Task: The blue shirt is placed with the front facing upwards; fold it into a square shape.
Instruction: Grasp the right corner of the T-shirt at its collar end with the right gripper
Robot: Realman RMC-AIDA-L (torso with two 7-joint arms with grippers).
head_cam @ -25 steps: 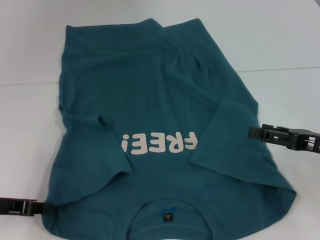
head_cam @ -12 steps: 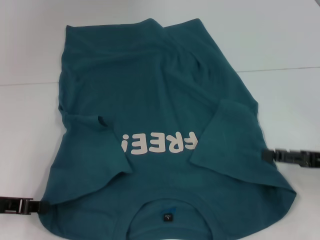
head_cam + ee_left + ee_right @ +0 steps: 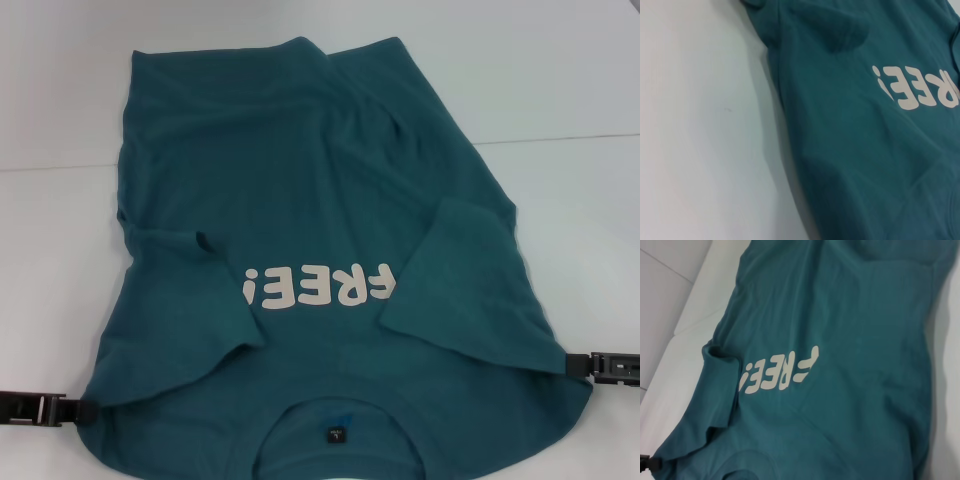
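Shirt (image 3: 320, 200) fills the frame centre from top to bottom edge. Bare table (image 3: 50, 250) down the left and across upper right gives room. Left gripper (image 3: 75, 410) is at the shoulder edge lower left; right gripper (image 3: 580, 365) is at the shoulder edge lower right.

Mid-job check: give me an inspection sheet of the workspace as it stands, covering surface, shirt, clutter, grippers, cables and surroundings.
Surface: white table, with a seam line running across it.
Job's things: blue shirt lies front up, "FREE!" lettering showing, both sleeves folded inward over the chest, neck label nearest the robot; not yet square.
Clutter: nothing seen.
Grippers: left gripper at the shirt's near left corner; right gripper at the near right edge, beside the folded sleeve. Neither is seen lifting cloth.
Cables: nothing seen.
Surroundings: only the table in view.
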